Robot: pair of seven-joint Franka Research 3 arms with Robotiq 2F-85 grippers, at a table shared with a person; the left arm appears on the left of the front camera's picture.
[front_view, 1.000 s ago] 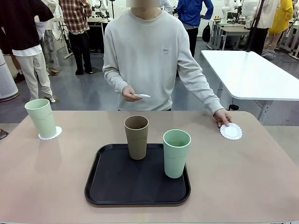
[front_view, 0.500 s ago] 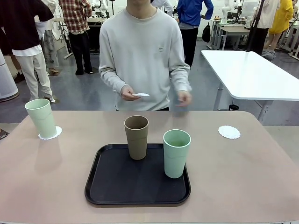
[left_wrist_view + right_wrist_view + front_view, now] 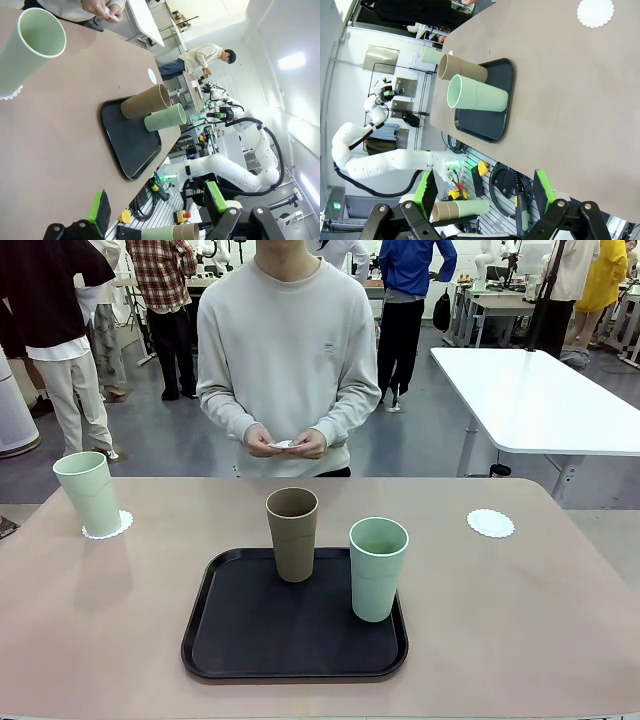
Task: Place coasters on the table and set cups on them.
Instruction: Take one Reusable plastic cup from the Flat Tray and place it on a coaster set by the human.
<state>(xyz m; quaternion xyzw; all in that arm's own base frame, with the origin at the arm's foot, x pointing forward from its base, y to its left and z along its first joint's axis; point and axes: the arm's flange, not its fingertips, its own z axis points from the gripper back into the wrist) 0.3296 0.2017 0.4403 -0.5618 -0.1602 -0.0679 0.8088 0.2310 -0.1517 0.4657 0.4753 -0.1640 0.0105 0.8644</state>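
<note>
The cups are tall, tapered, matte tumblers without handles. One mint cup (image 3: 88,492) stands upright on a scalloped white coaster (image 3: 107,526) near the far left corner of the beige-pink surface (image 3: 540,630), with the paper's lacy edge peeking out around its base. The tan cup (image 3: 292,534) and the second mint cup (image 3: 378,569) stand upright on the black tray (image 3: 230,640) in the middle of the surface. The tan one is at the tray's far edge and the mint one is toward its right side, near each other but apart. Both mint cups look empty (I cannot see to the bottom of the tan one).

A bare coaster (image 3: 491,523) lies flat near the far right corner, well apart from the tray. Across from me, the person's hands (image 3: 262,442) hold a third coaster (image 3: 284,444) at waist height, behind the surface's far edge.

My left end effector (image 3: 157,210) stands wide, with nothing between its green pads. My right end effector (image 3: 485,195) is spread the same way and grips nothing. Both are well apart from the cups.
</note>
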